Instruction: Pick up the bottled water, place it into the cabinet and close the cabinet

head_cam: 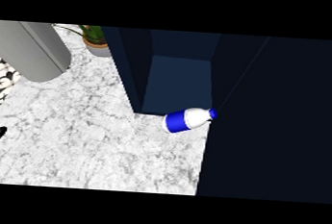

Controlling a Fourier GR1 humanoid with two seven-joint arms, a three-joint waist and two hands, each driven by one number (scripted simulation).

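The white-and-grey marbled surface (89,138) fills the left and middle of the view. A large grey cylinder (30,48) stands on it at the far left, with a potted plant (95,40) just beyond. The dark blue cabinet (177,86) stands at the right, and the bottled water (189,119) lies on its side at the cabinet's open front.

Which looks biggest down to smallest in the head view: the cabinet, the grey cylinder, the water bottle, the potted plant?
1. cabinet
2. grey cylinder
3. water bottle and potted plant: about alike; the plant stands farther off and is partly hidden, so I won't rank them.
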